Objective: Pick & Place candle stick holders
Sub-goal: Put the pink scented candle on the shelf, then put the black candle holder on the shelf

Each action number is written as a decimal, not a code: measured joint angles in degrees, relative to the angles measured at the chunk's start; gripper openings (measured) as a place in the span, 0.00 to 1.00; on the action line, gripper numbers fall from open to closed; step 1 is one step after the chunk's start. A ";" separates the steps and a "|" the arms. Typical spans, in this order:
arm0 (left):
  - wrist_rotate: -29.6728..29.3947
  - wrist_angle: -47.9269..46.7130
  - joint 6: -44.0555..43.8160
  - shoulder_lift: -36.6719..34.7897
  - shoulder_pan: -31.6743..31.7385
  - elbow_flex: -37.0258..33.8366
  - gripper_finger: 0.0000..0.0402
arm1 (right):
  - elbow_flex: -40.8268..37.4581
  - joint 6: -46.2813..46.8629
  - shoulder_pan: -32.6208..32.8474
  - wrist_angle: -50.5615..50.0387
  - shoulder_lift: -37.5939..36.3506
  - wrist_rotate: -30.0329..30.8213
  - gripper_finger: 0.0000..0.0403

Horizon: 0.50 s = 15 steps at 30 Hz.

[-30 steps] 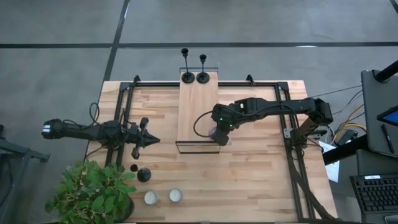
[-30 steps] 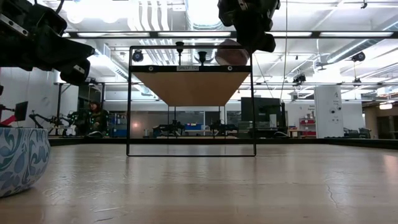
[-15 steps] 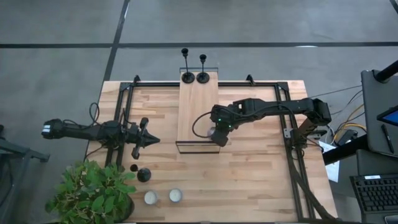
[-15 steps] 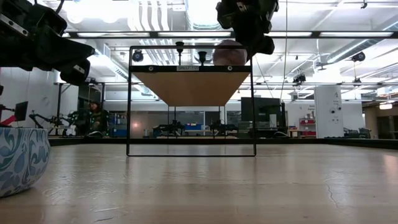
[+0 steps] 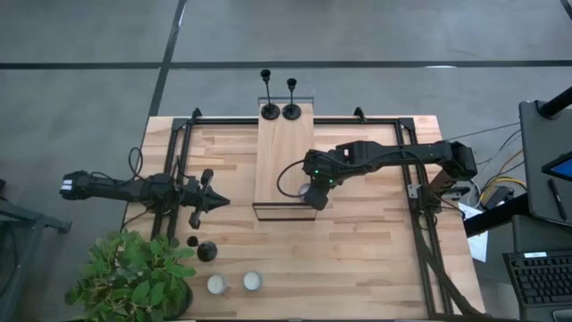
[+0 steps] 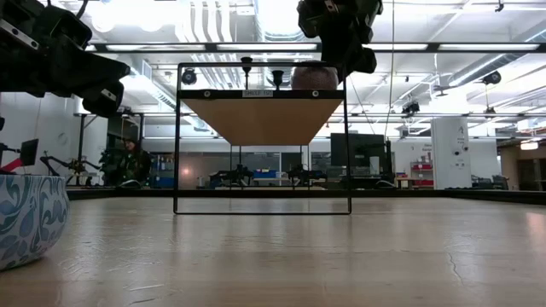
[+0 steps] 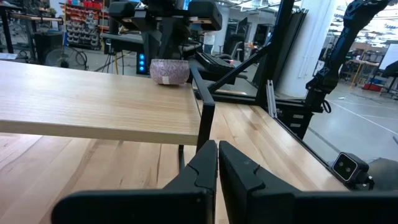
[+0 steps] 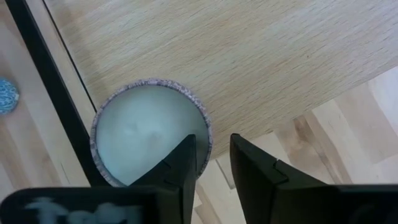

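Observation:
Two black candle stick holders [image 5: 269, 109] [image 5: 291, 109] stand on their round bases at the far end of a raised wooden shelf [image 5: 281, 152]. A third black holder [image 5: 206, 250] is on the table near the plant. My right gripper [image 5: 311, 195] is over the shelf's near right corner, letting go of a small speckled candle cup [image 8: 149, 134] filled with white wax. The cup also shows in the left wrist view [image 7: 170, 71]. My left gripper [image 5: 214, 202] is shut and empty, left of the shelf. My right gripper is open around the cup's rim [image 8: 205, 134] on one side, one finger [image 8: 183, 162] inside over the wax and the other [image 8: 252, 168] outside. The fingers come from above, pointing down. The cup is upright, its bottom on or just above the shelf's near right corner [image 7: 186, 93].
Two white tealights [image 5: 215, 283] [image 5: 252, 281] lie near the table's near edge. A potted plant [image 5: 134, 277] in a blue-white pot [image 6: 30, 217] stands at the near left corner. A black metal frame [image 5: 407, 179] runs round the table.
My right gripper has stayed over the shelf's near right corner and has started to open. The cup, tilted a second ago, now sits upright.

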 joint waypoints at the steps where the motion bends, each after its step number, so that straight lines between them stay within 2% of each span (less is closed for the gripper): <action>1: 0.00 0.00 -0.02 0.00 -0.02 0.00 0.04 | 0.00 0.01 0.00 0.00 -0.03 0.00 0.24; 7: 0.01 0.00 -0.01 0.00 -0.02 0.00 0.04 | 0.55 -0.01 0.00 -0.24 -0.17 0.00 0.24; 15: 0.02 -0.01 -0.01 0.00 0.00 0.00 0.04 | 5.02 -2.11 0.02 1.08 -0.26 -0.01 0.24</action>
